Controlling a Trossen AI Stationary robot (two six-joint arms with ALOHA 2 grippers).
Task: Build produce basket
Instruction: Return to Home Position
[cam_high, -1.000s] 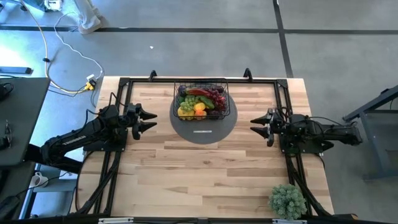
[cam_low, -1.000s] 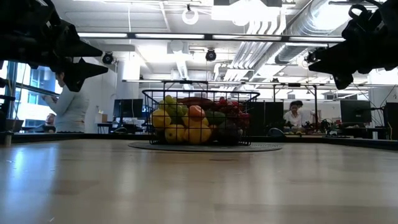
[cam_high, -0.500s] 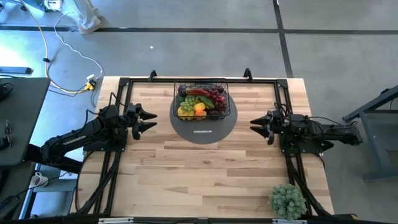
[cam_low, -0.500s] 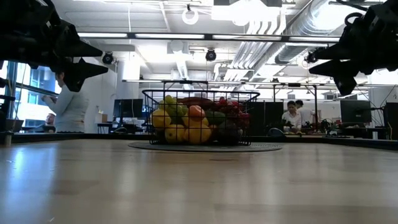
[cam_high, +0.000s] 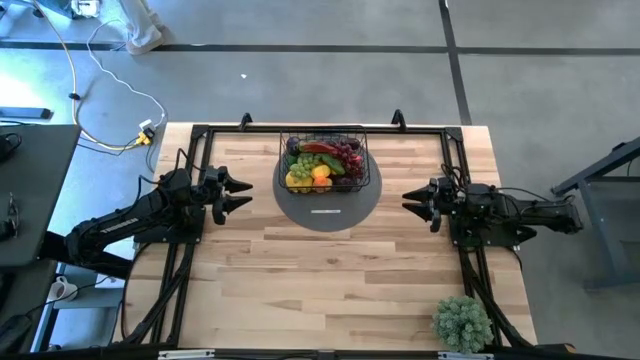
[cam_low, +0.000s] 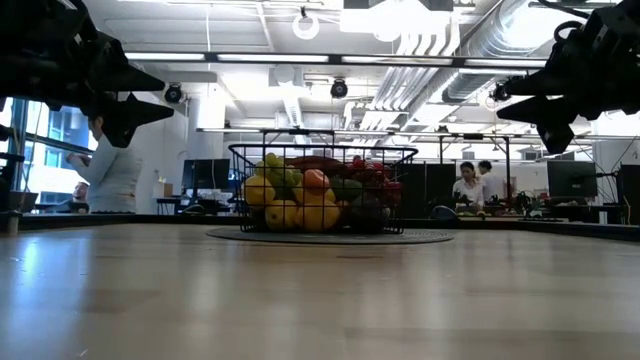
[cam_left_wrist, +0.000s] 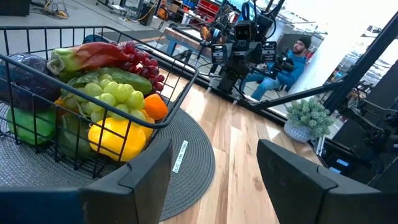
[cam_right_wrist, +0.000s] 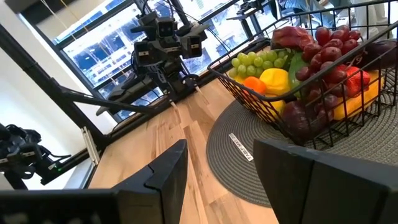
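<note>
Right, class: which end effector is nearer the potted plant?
Right. The right end effector hovers over the right side of the table, the same side as the potted plant at its corner. The left end effector is over the left side, much farther away.

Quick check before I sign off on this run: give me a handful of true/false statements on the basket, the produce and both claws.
1. The basket sits on the grey round mat. True.
2. The left claw is shut on a lemon. False: it is open and empty, hovering beside the basket.
3. The produce is piled inside the basket. True.
4. The potted plant stands in the basket. False: it stands at a corner of the table, apart from the basket.
5. The right claw is open and holds nothing. True.
</note>
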